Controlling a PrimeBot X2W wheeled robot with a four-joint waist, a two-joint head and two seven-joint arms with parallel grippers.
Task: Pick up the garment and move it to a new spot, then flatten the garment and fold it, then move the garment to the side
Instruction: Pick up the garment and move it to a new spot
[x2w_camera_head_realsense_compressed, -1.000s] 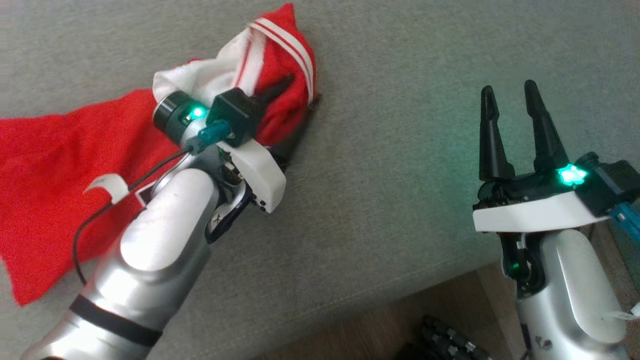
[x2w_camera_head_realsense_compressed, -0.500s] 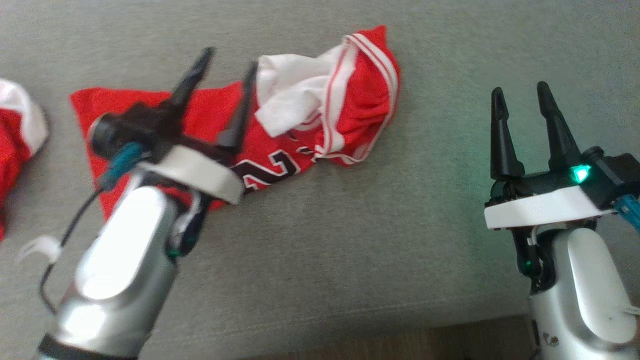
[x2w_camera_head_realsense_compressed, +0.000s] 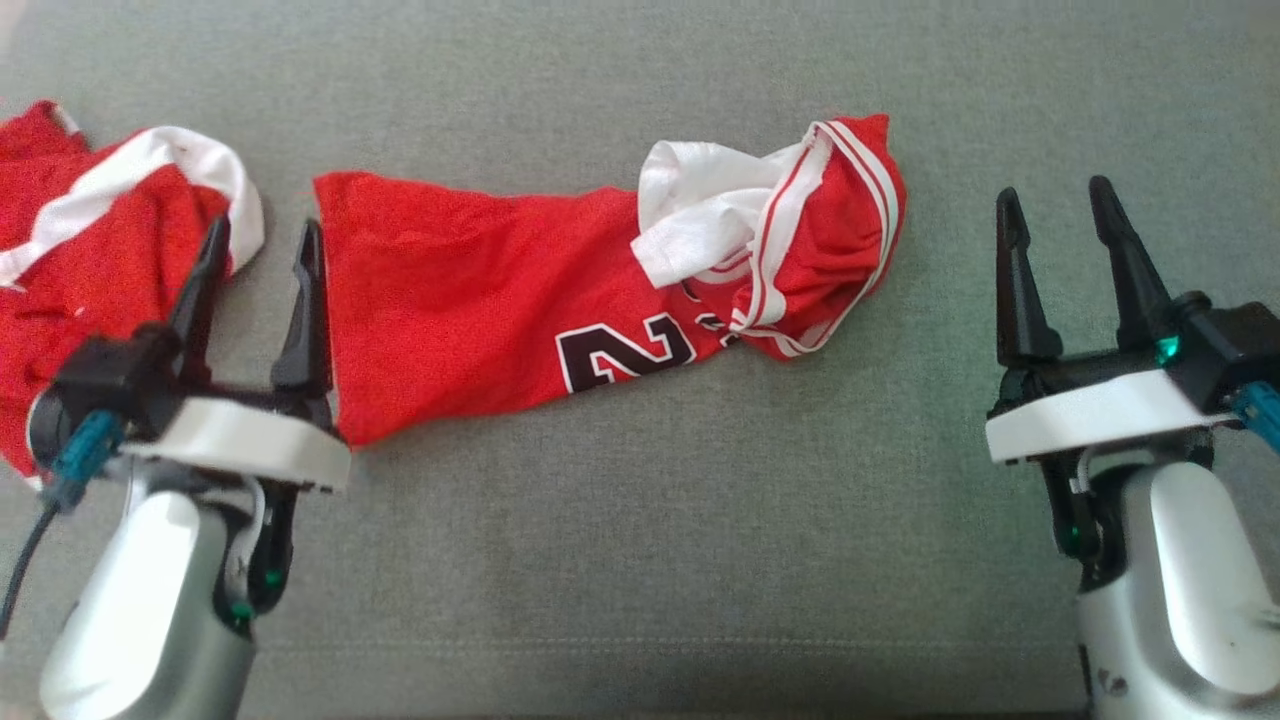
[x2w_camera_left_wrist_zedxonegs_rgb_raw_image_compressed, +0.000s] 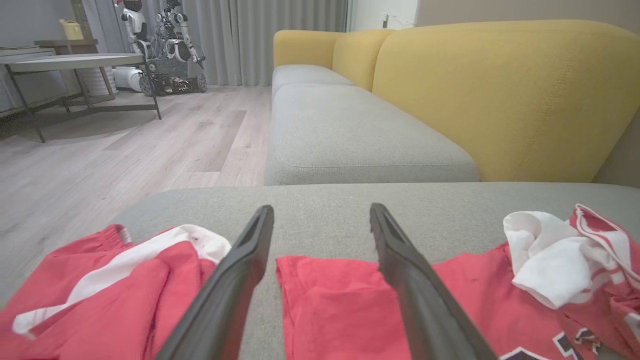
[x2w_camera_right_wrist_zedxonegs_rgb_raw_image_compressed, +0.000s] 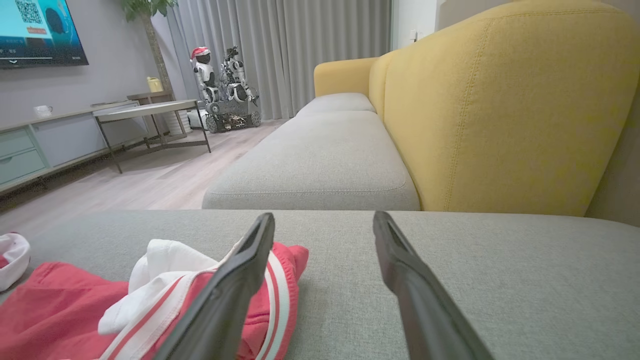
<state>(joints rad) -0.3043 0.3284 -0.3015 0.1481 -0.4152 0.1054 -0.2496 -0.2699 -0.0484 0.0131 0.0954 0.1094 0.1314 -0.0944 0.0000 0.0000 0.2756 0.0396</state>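
A red basketball jersey (x2w_camera_head_realsense_compressed: 480, 300) lies stretched lengthwise across the grey sofa seat (x2w_camera_head_realsense_compressed: 640, 560). Its plain hem end is spread fairly smooth, while its white-trimmed shoulder end (x2w_camera_head_realsense_compressed: 770, 240) is heaped and partly turned inside out beside the dark printed number (x2w_camera_head_realsense_compressed: 625, 360).

The robot's left hand (x2w_camera_head_realsense_compressed: 264, 228) hovers at the hem end with its fingers spread wide and nothing between them. One finger is just beside the jersey's edge and the other sits over the edge of a second red-and-white garment (x2w_camera_head_realsense_compressed: 90, 260) at the far left. The right hand (x2w_camera_head_realsense_compressed: 1054, 190) is equally wide open and empty, and is held apart from the bunched end, to its right.

With one hand at each end of the cloth, the pose looks like a setup for the flattening step. The crumpled shoulder end seems to be what most needs pulling out before any fold.

Both garments rest directly on the cushion, loose, with no basket or bin around them. The yellow backrest (x2w_camera_left_wrist_zedxonegs_rgb_raw_image_compressed: 500, 100) rises behind.
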